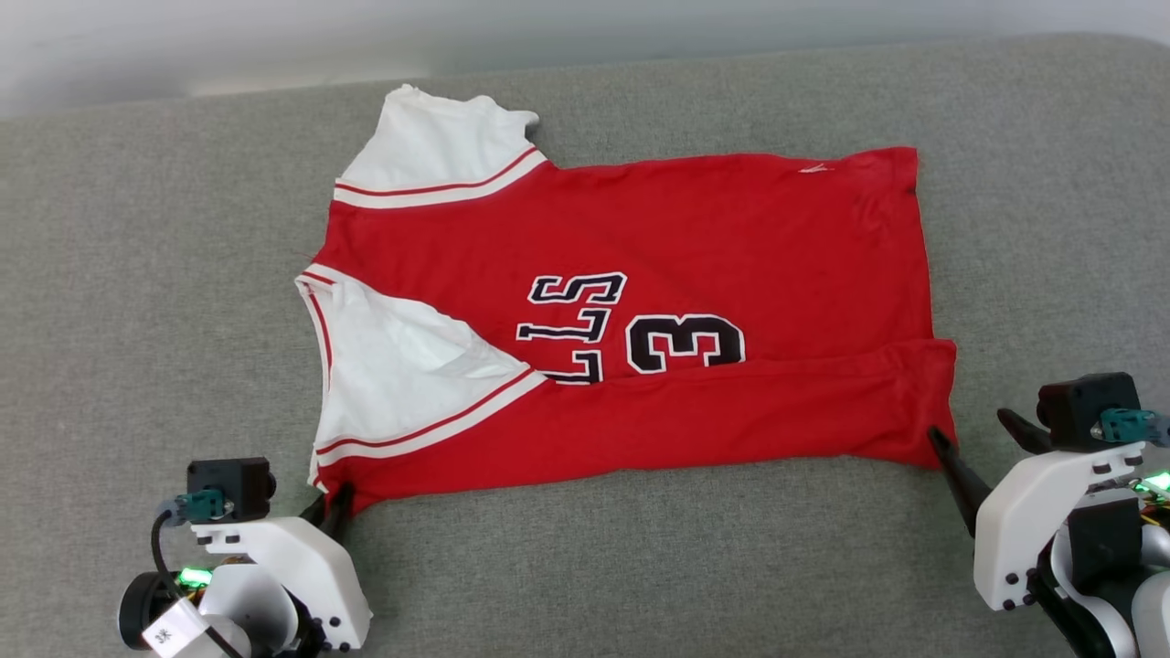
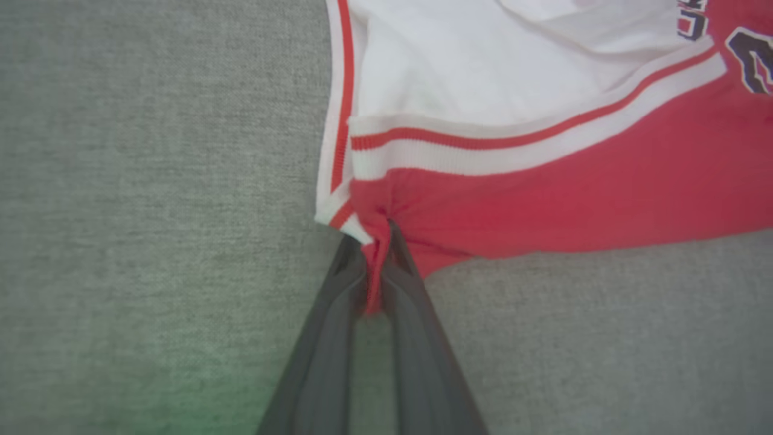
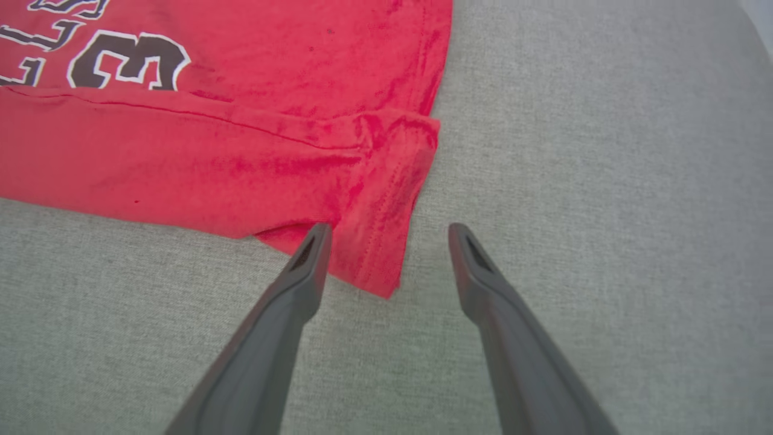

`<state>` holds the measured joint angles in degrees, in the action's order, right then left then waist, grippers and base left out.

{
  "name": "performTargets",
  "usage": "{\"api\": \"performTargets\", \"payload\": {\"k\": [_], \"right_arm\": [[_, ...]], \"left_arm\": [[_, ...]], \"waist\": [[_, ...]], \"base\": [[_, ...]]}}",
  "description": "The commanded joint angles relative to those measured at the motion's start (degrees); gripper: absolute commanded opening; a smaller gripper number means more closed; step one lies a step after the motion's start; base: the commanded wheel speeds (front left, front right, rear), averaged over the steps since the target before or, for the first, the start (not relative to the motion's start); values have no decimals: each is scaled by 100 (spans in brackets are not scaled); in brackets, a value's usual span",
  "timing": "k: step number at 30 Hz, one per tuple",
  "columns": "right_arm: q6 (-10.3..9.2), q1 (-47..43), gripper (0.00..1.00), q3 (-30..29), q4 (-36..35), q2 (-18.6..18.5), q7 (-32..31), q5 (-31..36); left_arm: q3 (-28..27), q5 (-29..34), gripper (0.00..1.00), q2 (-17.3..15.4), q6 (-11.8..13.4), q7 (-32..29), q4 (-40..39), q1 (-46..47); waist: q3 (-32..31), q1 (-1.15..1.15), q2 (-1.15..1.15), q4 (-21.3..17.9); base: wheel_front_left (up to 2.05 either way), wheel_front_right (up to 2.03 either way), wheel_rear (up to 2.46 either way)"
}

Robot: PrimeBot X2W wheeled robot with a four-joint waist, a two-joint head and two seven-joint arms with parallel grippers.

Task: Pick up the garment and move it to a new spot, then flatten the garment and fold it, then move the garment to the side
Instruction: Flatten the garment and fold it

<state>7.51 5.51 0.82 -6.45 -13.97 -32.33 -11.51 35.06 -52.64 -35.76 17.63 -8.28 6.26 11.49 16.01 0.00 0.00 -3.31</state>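
The garment [image 1: 695, 238], a red jersey with white sleeves, black letters and a number 3, lies spread on the grey surface with its near long edge folded over the body. My left gripper [image 1: 329, 504] is shut on the garment's near left corner [image 2: 375, 266], pinching a ridge of red cloth by the striped sleeve trim. My right gripper [image 1: 973, 437] is open at the near right hem corner [image 3: 374, 266]; that corner lies between its fingers [image 3: 311, 260], closer to the left finger, with the other finger over bare surface.
A grey fabric surface [image 1: 640, 567] stretches under everything, with bare room on all sides of the jersey. A pale wall [image 1: 274, 37] runs along the surface's far edge.
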Motion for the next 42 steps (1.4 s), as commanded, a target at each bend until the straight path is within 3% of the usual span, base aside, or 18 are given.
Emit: {"api": "performTargets", "payload": {"k": [1, 9, 18, 27, 28, 29, 30, 42], "right_arm": [[-4, -48, 100, 11, -32, -43, -20, 39], [-4, -14, 100, 34, 170, -288, -225, 153], [-4, 337, 100, -102, 920, -97, -360, 249], [-3, 365, 100, -198, 1665, 108, -483, 318], [-3, 344, 77, -181, 1747, 117, -518, 296], [-3, 318, 27, -175, 1821, 127, -545, 275], [-3, 298, 0, -178, 1885, 122, -547, 255], [-8, 101, 0, -397, 1740, -167, -463, -47]], "left_arm": [[176, -55, 0, 97, -55, -75, 154, -213], [-35, 64, 0, 47, -128, 446, -265, -149], [-36, 227, 0, -98, 9, 475, -1046, -134], [9, 302, 0, -147, -2, 478, -1295, -80], [14, 304, 0, -164, -6, 473, -1292, -88], [19, 303, 0, -171, -16, 472, -1289, -96], [25, 297, 0, -179, -25, 468, -1285, -106], [118, 215, 0, -498, -110, 359, -1167, -524]], "waist": [[-73, 0, 0, 54], [-243, 0, 0, 296], [-77, 0, 0, 562], [124, 0, 0, 742], [130, 0, 0, 747], [131, 0, 0, 751], [127, 0, 0, 754], [-388, 0, 0, 566]], "base": [[0, 0, 0], [0, 0, 0], [0, 0, 0], [0, 0, 0], [0, 0, 0], [0, 0, 0], [0, 0, 0], [0, 0, 0]]}}
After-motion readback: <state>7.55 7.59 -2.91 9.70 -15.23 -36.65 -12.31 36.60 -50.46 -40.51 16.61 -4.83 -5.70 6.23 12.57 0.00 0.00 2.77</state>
